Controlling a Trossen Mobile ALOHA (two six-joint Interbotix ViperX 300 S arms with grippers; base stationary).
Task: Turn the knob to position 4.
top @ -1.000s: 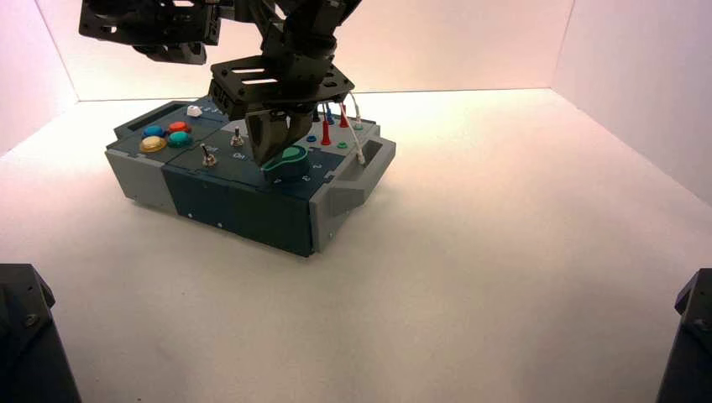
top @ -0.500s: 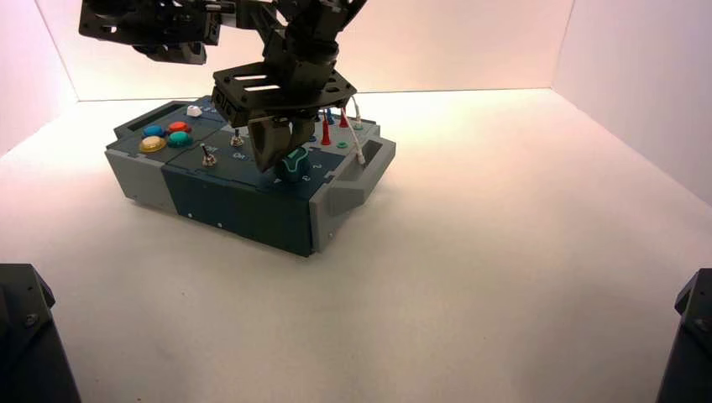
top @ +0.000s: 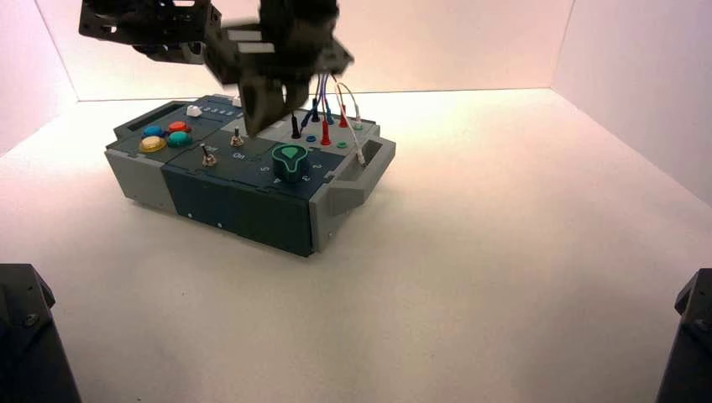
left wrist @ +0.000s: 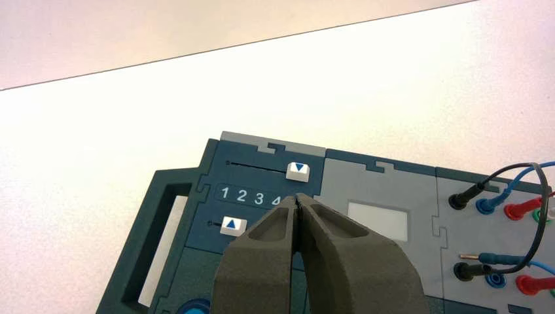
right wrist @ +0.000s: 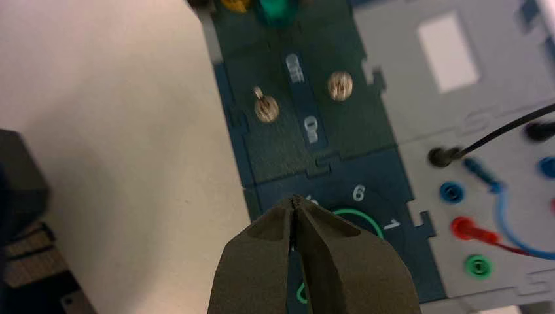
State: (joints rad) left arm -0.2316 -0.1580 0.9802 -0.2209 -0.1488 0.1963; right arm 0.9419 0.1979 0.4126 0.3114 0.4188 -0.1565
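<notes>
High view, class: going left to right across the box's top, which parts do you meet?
Yellow button → teal button → near toggle switch → knob → red plug → white wire.

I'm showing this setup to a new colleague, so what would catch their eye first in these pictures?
First the dark blue and grey box, with the bright green knob near its front right corner. Above it hangs the right hand, fingers closed on nothing. Then the cluster of coloured push buttons at the box's left end and the plugged-in wires at its back right; the left hand sits high at the back, shut.
</notes>
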